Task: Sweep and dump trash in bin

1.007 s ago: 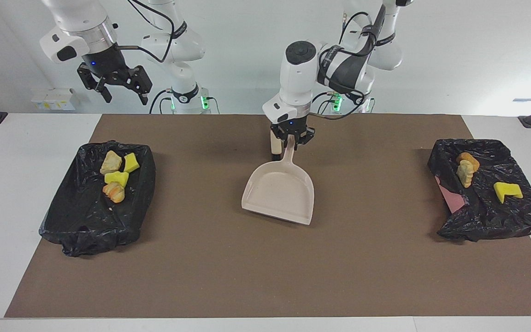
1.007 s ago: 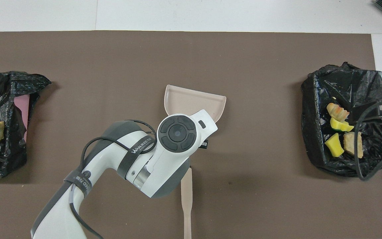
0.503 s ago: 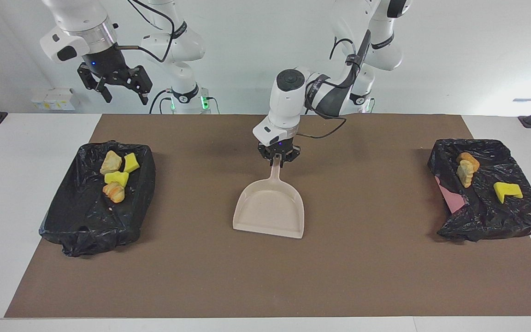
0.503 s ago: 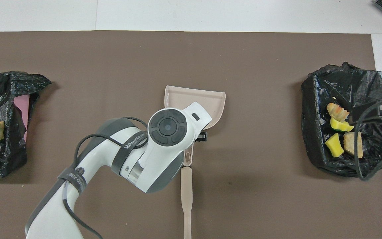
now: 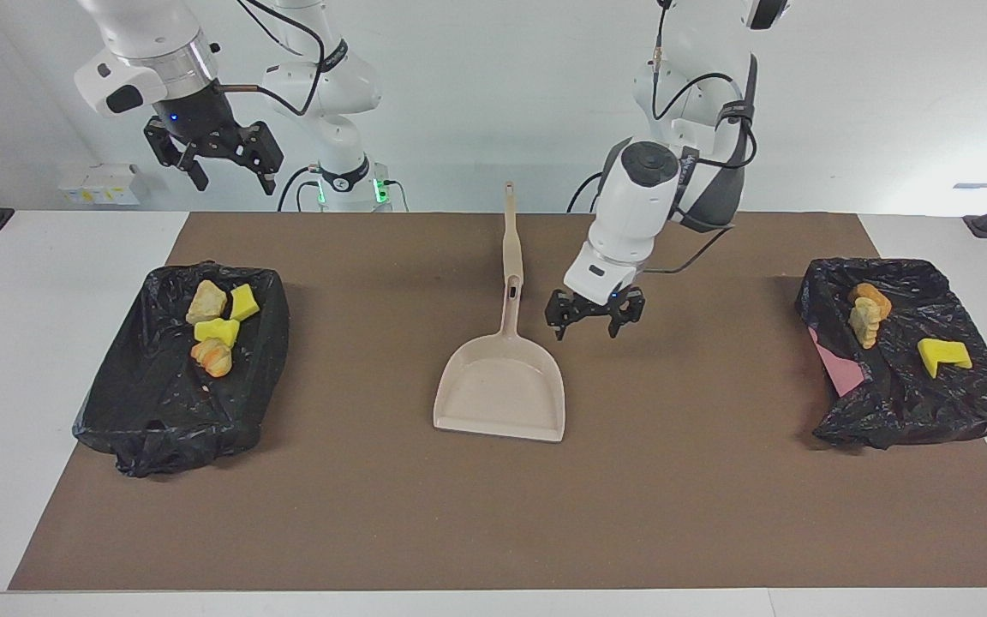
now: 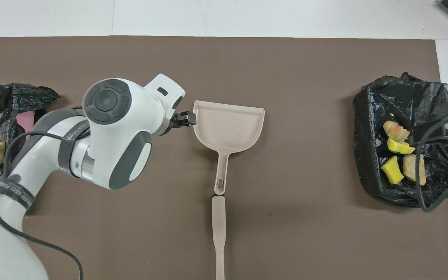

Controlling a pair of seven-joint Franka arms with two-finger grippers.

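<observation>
You have the dustpan (image 5: 500, 390) lying flat on the brown mat (image 5: 373, 514) at mid-table, empty, its handle pointing toward the robots and nearly touching the tip of the long-handled brush (image 5: 510, 231), which lies in line with it nearer the robots; set down like that, both tools look parked, not in use. Your left gripper (image 5: 594, 315) hangs low over the mat just beside the dustpan's scoop, toward the left arm's end, fingers spread apart and holding nothing; your right gripper (image 5: 218, 158) waits high over the right arm's end of the table, fingers likewise apart and empty. The trash sits in two bins lined with black bags; four lumps (image 5: 218, 328) rest in the bin (image 5: 168, 411) at the right arm's end: two bright yellow foam pieces, a pale rocky chunk, and an orange-tinged pale lump, bunched at the side nearer the robots. Three more (image 5: 875, 321) lie in the bin (image 5: 930, 411) at the left arm's end: an orange-brown lump, a pale rocky chunk touching it, and a yellow foam wedge a little apart. With no lump showing on the mat, you can judge the sweeping and dumping done.
</observation>
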